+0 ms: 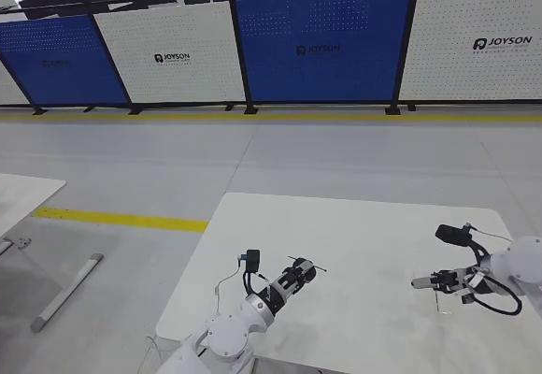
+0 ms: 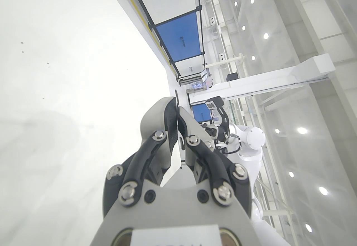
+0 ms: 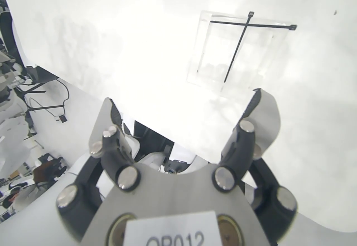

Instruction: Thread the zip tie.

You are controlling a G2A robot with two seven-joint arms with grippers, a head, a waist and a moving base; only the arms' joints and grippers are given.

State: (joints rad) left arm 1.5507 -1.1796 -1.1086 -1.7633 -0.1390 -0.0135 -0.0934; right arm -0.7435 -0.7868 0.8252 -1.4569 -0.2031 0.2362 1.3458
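Note:
My left gripper (image 2: 177,111) is shut on a thin black zip tie (image 2: 176,95), whose end pokes out past the fingertips. In the top view this gripper (image 1: 305,271) hovers over the table's front middle, with the zip tie (image 1: 312,266) sticking out sideways. My right gripper (image 3: 185,104) stands open above the table, holding nothing. Just beyond it sits a clear plastic box (image 3: 206,43) with two more black zip ties (image 3: 239,40) lying crossed on it. In the top view the right gripper (image 1: 420,281) is at the table's right side, pointing towards the left arm.
The white table (image 1: 364,224) has bare room between the two arms. Its front edge (image 3: 156,129) runs well in front of the right gripper. A second table (image 1: 9,201) stands far left across the floor.

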